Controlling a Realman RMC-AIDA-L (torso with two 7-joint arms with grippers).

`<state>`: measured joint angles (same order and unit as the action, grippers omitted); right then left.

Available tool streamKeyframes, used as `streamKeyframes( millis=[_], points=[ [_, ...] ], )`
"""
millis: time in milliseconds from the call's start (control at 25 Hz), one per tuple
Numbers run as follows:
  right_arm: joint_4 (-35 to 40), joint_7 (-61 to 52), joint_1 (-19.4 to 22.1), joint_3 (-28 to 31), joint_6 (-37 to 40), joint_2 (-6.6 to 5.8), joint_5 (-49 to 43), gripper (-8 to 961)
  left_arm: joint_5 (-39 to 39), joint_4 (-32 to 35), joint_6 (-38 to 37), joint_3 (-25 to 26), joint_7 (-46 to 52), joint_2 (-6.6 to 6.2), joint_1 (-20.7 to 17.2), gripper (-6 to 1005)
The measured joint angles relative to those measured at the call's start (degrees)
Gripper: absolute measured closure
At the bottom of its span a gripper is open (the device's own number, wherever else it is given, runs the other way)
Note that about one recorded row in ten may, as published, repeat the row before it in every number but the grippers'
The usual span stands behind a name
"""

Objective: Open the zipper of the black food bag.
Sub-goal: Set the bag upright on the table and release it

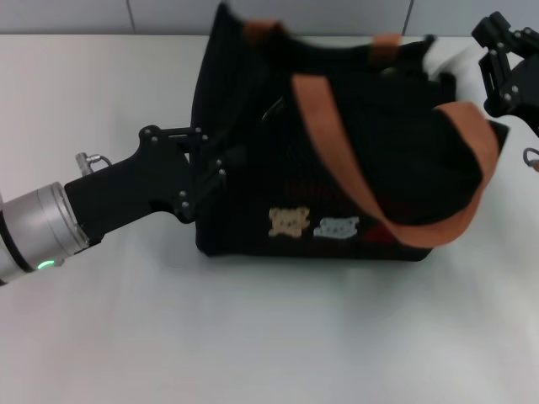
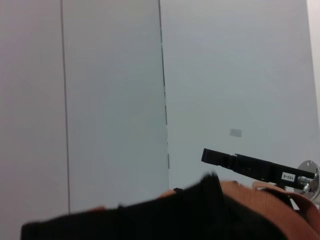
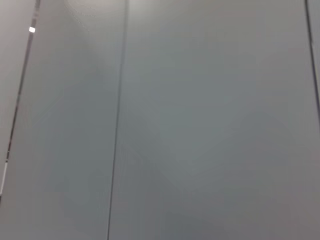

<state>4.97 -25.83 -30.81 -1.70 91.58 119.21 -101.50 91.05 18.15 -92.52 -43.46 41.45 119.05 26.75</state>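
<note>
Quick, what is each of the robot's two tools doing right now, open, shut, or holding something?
Left tool: pressed against the bag's left end; open or shut cannot be told.
Right tool: by the bag's far right corner; cannot be told either.

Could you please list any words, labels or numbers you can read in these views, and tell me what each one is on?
"102-4", roughly: white sticker on the black gripper part in the left wrist view; digits uncertain.
Bear patch, white patch, red label on the black bag: too blurred to read.
Right wrist view: no text.
</note>
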Motion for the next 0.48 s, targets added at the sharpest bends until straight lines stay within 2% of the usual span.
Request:
streamKeyframes(
  millis=[120,240,360,400,480],
  points=[
    [0.72,-3.65,-0.52,0.00,-1.18,-0.04,0.07,833,-0.45,-0.82,-0.20,0.04,-0.06,-0.10,-0.32,852],
    [1.41,-6.50,-0.56,0.00,-0.93,-0.03,0.02,824,-1.20,-0.76,-0.49,0.04,-0.03,-0.19,-0.82,759],
    [3.83,-12.80,-0.53,-0.05,0.10,-0.03,-0.09,666,-3.67,-0.36,-1.84,0.09,0.08,-0.46,-2.37,666],
    [5.97,-18.09,-0.25,-0.28,1.32,-0.03,-0.10,613,-5.45,-0.04,-3.36,0.13,0.11,-0.72,-3.65,635],
    [7.19,-20.35,-0.07,-0.42,1.97,-0.03,-0.11,565,-6.36,0.30,-4.31,0.15,0.17,-0.88,-4.47,501]
  ],
)
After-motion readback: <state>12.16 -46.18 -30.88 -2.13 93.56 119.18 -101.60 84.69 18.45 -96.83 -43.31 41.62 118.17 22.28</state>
